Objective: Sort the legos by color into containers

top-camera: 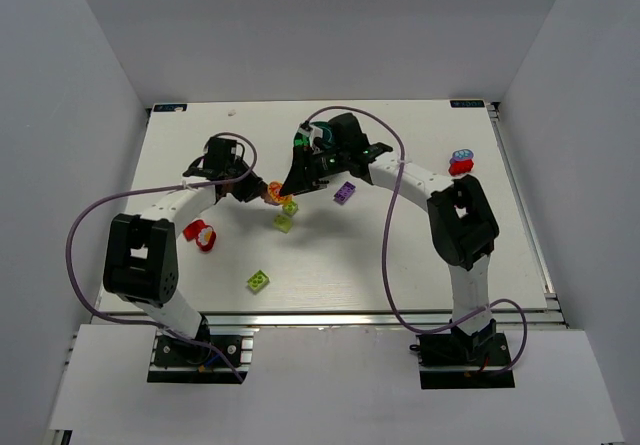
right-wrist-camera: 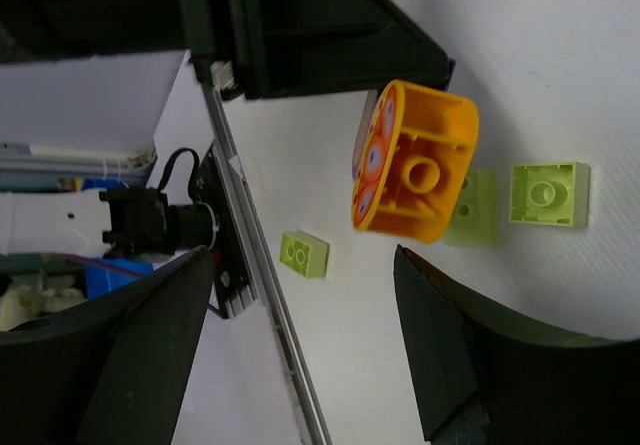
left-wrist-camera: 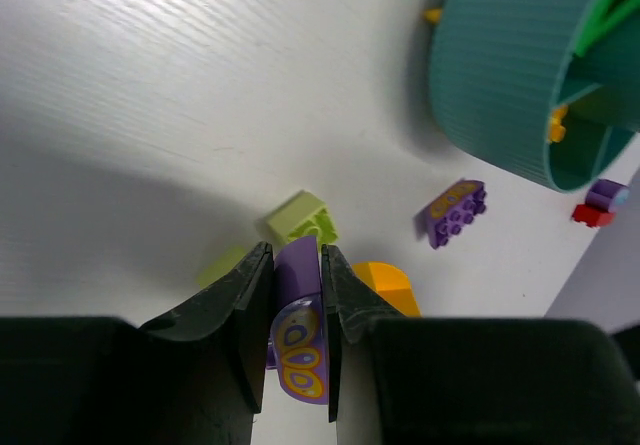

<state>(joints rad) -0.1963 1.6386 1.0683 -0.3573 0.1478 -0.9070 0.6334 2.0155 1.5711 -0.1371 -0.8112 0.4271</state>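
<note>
Nearest the bases, a lone lime brick [top-camera: 259,280] lies on the worktop [top-camera: 400,265]. Just past it, a red-and-yellow piece [top-camera: 203,235] sits close beside the left arm.

At mid-worktop the left fingers [left-wrist-camera: 245,310] are clamped on a purple piece [left-wrist-camera: 298,350] printed with yellow ovals. An orange rounded brick [right-wrist-camera: 420,160] sits against it; the two look joined, and are lifted off the surface. These fingers hide most of a half-covered lime brick [left-wrist-camera: 225,263] at their left, while a plain-view lime brick [left-wrist-camera: 303,217] lies just ahead of them.

The right fingers [right-wrist-camera: 150,355] stand wide apart with nothing between them, facing the orange rounded brick. A purple brick [top-camera: 344,192] lies on the worktop just to their right.

Farther off, the right arm covers nearly all of the teal bowl [left-wrist-camera: 490,85] from above. The left wrist view cuts it off at the frame, with green and orange bits showing in its compartments.

A red-and-blue piece [top-camera: 461,161] sits near the worktop's right edge. The widest bare stretch of worktop lies at the near right, between the arms.
</note>
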